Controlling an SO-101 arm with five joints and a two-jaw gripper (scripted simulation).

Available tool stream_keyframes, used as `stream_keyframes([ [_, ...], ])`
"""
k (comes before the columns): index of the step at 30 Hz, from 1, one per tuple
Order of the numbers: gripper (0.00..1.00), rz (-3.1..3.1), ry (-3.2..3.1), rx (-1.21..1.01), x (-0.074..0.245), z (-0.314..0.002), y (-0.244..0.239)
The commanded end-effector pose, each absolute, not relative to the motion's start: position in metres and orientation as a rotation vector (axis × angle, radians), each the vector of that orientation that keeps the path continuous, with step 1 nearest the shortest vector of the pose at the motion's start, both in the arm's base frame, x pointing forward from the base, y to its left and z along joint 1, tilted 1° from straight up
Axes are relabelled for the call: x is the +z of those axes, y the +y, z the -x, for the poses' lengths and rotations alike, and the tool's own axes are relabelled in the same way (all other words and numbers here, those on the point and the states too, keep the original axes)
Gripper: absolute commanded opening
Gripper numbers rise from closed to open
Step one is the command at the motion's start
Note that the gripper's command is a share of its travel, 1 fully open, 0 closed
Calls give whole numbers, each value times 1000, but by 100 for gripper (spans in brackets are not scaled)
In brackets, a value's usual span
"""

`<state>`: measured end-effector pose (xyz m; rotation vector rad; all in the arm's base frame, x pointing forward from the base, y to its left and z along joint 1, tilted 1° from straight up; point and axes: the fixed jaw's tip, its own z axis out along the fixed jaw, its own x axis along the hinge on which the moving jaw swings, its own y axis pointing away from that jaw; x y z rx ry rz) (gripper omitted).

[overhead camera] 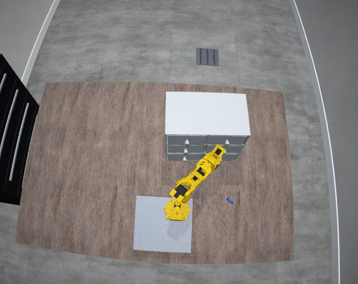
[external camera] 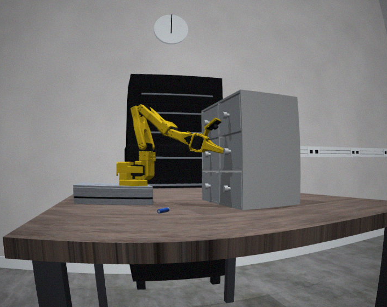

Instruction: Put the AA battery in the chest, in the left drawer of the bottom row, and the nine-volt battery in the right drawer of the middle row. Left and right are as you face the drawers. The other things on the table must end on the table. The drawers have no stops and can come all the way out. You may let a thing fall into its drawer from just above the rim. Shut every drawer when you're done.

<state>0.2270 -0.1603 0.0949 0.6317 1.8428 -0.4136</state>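
The grey chest (overhead camera: 207, 113) stands on the wooden table, and all its drawer fronts look flush in the side view (external camera: 253, 148). My yellow arm reaches from its base to the right drawer of the middle row. My gripper (external camera: 221, 150) is shut, with its tip against that drawer's white knob (external camera: 226, 151). From above, the wrist (overhead camera: 217, 153) covers the fingers and the knob. The blue AA battery (overhead camera: 229, 200) lies on its side on the table to the right of my base, and also shows in the side view (external camera: 163, 210). I see no nine-volt battery in either view.
My base sits on a grey slab (overhead camera: 163, 224) near the table's front edge. A black cabinet (overhead camera: 8, 128) stands off the table to the left. The chest's other drawers have white knobs (overhead camera: 185, 150).
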Motion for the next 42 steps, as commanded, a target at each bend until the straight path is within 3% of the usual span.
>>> stream_keyframes([
  [1, 6, -644, 1840, -425, 95, -226, -164],
  [27, 21, -644, 1840, -425, 95, -226, -164],
  [42, 21, -724, 1816, -498, 96, -190, -168],
])
